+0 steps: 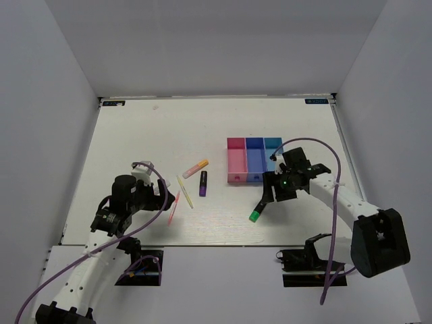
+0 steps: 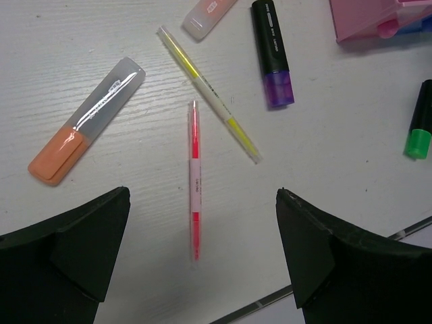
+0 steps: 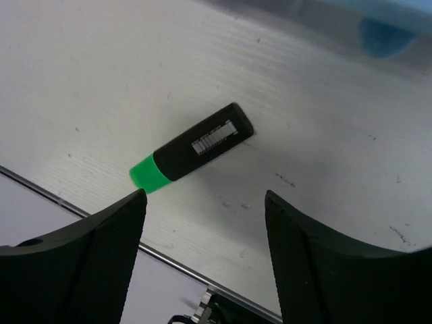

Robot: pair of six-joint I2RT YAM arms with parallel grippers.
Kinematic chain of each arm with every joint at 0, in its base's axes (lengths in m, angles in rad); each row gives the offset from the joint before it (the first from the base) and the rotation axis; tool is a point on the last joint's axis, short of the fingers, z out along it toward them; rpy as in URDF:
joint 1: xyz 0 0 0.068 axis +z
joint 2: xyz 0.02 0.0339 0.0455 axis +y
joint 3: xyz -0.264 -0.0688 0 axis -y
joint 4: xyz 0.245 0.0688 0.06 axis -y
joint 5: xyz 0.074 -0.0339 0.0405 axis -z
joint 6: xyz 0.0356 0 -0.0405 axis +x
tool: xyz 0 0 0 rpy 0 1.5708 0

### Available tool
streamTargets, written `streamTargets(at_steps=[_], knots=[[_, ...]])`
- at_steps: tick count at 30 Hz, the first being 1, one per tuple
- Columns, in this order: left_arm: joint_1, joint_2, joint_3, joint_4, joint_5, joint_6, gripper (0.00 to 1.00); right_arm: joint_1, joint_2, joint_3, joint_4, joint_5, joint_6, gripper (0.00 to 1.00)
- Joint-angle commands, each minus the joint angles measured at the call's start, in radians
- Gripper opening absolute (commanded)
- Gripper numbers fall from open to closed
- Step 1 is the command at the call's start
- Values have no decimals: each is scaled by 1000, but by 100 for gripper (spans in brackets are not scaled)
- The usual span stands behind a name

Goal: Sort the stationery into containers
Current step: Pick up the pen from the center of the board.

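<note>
The bins (image 1: pixel 236 143) stand in a row; what is inside I cannot tell. The green highlighter (image 3: pixel 192 150) lies at their 6 o'clock, its label too tiny to read. The left gripper (image 2: pixel 201 190) and right gripper (image 3: pixel 204 194) are wide open.

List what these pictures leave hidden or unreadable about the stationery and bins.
- Pink bin: left wrist view, cut off by the top edge; inside unseen.
- Light blue bin: right wrist view, blurred, cropped at top.
- Green highlighter: left wrist view, clipped by right edge.
- Insides of the three bins: top view, too small.
</note>
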Motion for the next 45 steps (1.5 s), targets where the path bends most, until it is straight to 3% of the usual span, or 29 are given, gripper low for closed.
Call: streamTargets(at_steps=[1, 10, 26, 35, 45], knots=[[7, 3, 37, -4, 27, 6, 99, 58, -42, -34, 56, 43, 91, 74], [4, 23, 40, -8, 43, 16, 99, 157, 4, -59, 157, 193, 232, 75], [7, 34, 47, -13, 57, 23, 99, 249, 102, -60, 200, 440, 308, 54], [7, 28, 48, -14, 61, 24, 99, 287, 145, -88, 255, 368, 286, 53], [7, 23, 48, -14, 60, 24, 99, 345, 169, -106, 315, 302, 230, 63]])
